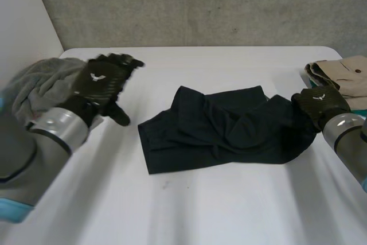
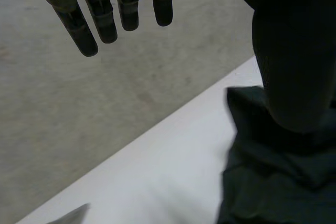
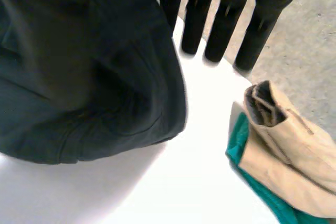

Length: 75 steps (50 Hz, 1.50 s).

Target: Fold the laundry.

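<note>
The black cloth lies bunched in the middle of the white surface. The right hand sits at its right edge, fingers straight, maybe ready to grab it. The left hand hangs up high, wide open, out of the way

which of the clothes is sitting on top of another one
The beige garment by the right hand: it lies on a teal cloth, while the black garment lies alone.
</note>
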### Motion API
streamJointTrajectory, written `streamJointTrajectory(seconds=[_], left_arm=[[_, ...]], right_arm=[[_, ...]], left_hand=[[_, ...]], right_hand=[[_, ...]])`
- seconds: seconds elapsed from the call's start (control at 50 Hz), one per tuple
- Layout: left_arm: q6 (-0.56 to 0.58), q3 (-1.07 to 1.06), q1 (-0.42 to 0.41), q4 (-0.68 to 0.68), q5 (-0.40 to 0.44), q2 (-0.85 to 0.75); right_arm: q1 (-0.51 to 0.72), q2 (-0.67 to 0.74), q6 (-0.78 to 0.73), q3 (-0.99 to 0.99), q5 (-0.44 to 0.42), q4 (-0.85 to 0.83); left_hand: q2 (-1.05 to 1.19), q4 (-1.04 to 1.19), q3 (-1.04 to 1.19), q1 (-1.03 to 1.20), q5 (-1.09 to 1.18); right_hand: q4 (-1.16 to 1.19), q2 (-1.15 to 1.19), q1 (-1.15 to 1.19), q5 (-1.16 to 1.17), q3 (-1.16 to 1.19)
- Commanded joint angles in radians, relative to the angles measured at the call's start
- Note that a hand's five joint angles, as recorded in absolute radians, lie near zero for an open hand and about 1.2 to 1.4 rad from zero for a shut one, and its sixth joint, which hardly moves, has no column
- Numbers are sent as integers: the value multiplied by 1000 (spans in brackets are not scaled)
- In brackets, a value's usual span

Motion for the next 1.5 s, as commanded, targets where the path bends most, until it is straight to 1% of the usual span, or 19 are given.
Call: streamJointTrajectory(seconds=[0.02,0.2,0.3,0.42,0.52,0.6,0.62,0.68,0.7,0.74,0.82,0.84,0.9,0.98,1.06,1.26,1.34,1.36,1.5], left_arm=[[1,139,-89,-14,-37,-155],[63,343,-134,-38,-72,-303],[86,463,-199,-113,-68,-388],[90,616,-220,-247,-74,-558],[101,699,-227,-268,-80,-655],[133,773,-231,-256,-84,-718],[150,805,-236,-253,-84,-740],[178,842,-242,-245,-84,-764],[197,876,-240,-226,-84,-774],[213,905,-239,-193,-86,-779],[227,982,-231,-31,-101,-762],[225,1003,-231,60,-132,-736],[221,1011,-219,214,-196,-635],[175,994,-191,302,-242,-496],[127,944,-193,279,-238,-414],[119,698,-213,180,-239,-167],[121,560,-211,140,-238,-75],[124,489,-210,109,-236,-46],[127,209,-208,28,-235,-12]], right_arm=[[-11,-121,-76,-37,-19,2],[9,-193,-174,-109,-49,60],[38,-208,-216,-112,-85,123],[124,-101,-315,-100,-122,137],[156,22,-404,-119,-114,129],[157,112,-441,-155,-114,89],[156,141,-441,-178,-114,59],[154,178,-428,-251,-111,-35],[154,181,-424,-271,-109,-63],[154,180,-409,-311,-103,-122],[157,178,-322,-400,-77,-296],[156,178,-279,-426,-65,-370],[153,162,-190,-452,-39,-493],[154,90,-130,-458,-26,-518],[159,11,-118,-459,-29,-460],[157,-92,-118,-466,-62,-246],[156,-129,-119,-454,-71,-118],[154,-130,-119,-448,-71,-41],[147,-121,-118,-330,-80,245]], left_hand=[[0,1,-11,-1,3],[0,1,-11,-1,3],[3,4,-8,2,6],[3,4,-8,2,6],[32,33,21,31,36],[261,261,249,260,264],[552,553,541,551,555],[1006,1006,994,1005,1009],[1164,1164,1153,1163,1167],[1165,1166,1154,1164,1169],[1165,1166,1154,1164,1169],[1165,1166,1154,1164,1169],[1165,1166,1154,1164,1169],[1165,1166,1154,1164,1169],[1165,1166,1154,1164,1169],[1165,1166,1154,1164,1169],[1165,1166,1154,1164,1169],[1165,1166,1154,1164,1169],[1165,1166,1154,1164,1169]], right_hand=[[-541,-480,-428,-489,-501],[-541,-480,-428,-489,-501],[-541,-480,-428,-489,-501],[-534,-472,-421,-482,-494],[-460,-399,-348,-409,-420],[-241,-179,-128,-189,-201],[27,89,140,79,67],[678,740,791,730,719],[681,742,793,732,721],[681,742,793,732,721],[681,742,793,732,721],[681,742,793,732,721],[681,742,793,732,721],[681,742,793,732,721],[681,742,793,732,721],[681,742,793,732,721],[681,742,793,732,721],[681,742,793,732,721],[681,742,793,732,721]])
